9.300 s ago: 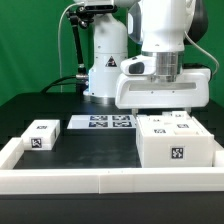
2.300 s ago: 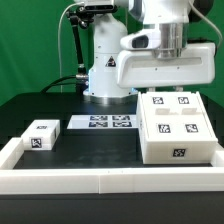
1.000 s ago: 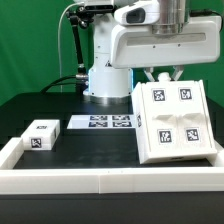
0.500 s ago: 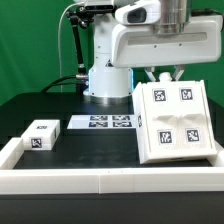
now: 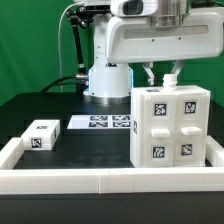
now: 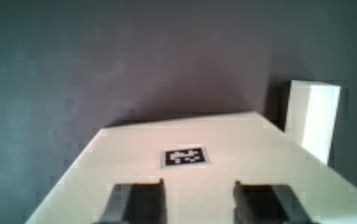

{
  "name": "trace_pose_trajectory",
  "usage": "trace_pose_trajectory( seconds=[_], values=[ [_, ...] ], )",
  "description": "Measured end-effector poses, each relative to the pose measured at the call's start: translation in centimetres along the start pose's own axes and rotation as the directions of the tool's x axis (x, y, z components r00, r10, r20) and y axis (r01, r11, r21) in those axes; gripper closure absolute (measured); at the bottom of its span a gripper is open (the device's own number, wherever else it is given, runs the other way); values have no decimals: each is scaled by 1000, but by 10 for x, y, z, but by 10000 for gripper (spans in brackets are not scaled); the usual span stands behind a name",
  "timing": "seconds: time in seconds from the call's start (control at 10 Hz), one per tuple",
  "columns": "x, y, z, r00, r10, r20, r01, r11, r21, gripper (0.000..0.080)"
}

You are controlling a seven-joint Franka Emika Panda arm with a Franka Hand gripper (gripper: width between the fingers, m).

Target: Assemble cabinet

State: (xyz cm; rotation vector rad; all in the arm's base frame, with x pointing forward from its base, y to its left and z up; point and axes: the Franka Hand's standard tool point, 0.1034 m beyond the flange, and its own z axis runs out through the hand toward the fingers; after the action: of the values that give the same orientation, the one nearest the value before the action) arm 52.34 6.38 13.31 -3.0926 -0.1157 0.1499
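Lying at the exterior view's left: small white block [image 5: 41, 134], marker board [image 5: 101, 122] | cabinet body [image 5: 168, 125] stands upright | gripper [image 5: 161, 84] clasps the knob on its top.

The cabinet body [image 5: 168, 125], at three o'clock in the exterior view, looks like smooth, matt white plastic. Its square tags are flat black-and-white print with no shine. The small block [image 5: 42, 134] at nine o'clock has the same matt white finish. The table [image 5: 85, 150] is black and matt. The robot arm's housing [image 5: 160, 40] at twelve o'clock is smooth white plastic with a light gloss. The gripper [image 6: 200, 190] has dark, dull fingers [image 6: 136, 200]. The border wall [image 5: 90, 180] at six o'clock is plain matt white.
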Motion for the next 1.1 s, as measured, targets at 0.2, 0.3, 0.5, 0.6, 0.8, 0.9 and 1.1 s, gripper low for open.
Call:
trace_pose_trajectory(
  seconds=[0.2,0.3,0.5,0.6,0.8,0.9,1.1],
  values=[
    [0,0,0,1000,0,0,0,1000,0,568],
    [0,0,0,1000,0,0,0,1000,0,434],
    [0,0,0,1000,0,0,0,1000,0,249],
    [0,0,0,1000,0,0,0,1000,0,115],
    [0,0,0,1000,0,0,0,1000,0,24],
    [-1,0,1,1000,0,0,0,1000,0,7],
    [-24,17,13,1000,-17,-19,17,1000,-9,1]
  ],
)
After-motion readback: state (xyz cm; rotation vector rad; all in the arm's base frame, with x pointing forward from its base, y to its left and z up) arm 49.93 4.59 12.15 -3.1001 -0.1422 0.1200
